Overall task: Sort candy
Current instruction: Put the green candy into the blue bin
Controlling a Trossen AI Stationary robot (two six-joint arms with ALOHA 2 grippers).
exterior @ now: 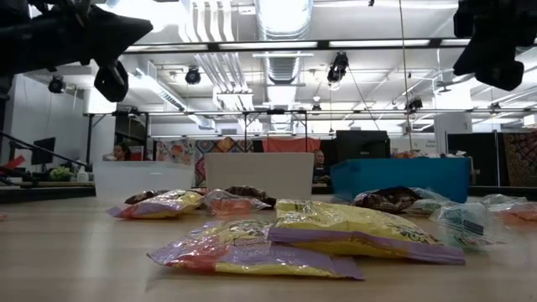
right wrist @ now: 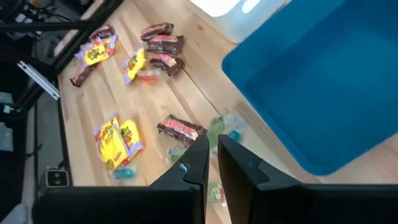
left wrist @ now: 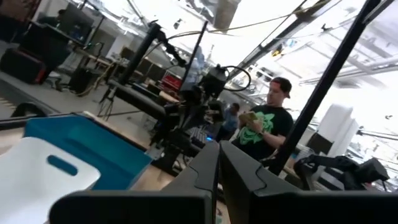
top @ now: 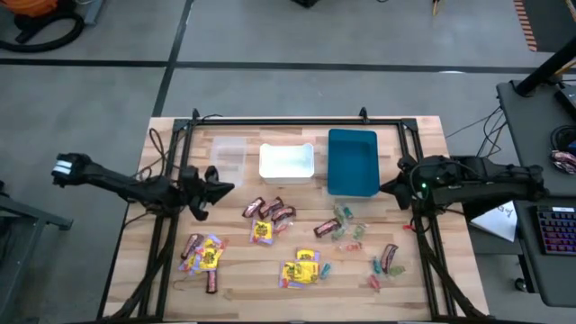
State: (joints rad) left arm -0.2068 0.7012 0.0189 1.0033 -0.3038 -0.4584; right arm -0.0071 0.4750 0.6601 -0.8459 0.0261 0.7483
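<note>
Item: scattered candy, unsorted, lying on the pale wooden slatted table (top: 423, 135) in front of three empty bins set in a row: clear plastic bin (top: 226, 156), white plastic bin (top: 286, 163), blue plastic bin (top: 352, 162). Nearest pieces to the right gripper (right wrist: 211, 155): small green and teal wrapped pieces (right wrist: 222, 127), with the dark brown-red wrapped bar just beside them; from the right wrist view the bar lies just ahead of the fingertips, its long axis slanting across the line of the fingers, so a wrist turn looks needed before a descent. Right jaws nearly closed, a slim gap between them, holding nothing. Left gripper (top: 219, 187) hangs above the table near the clear bin, jaws closed and empty; bright yellow packets (top: 300, 269) lie between the two arms, well apart from both
</note>
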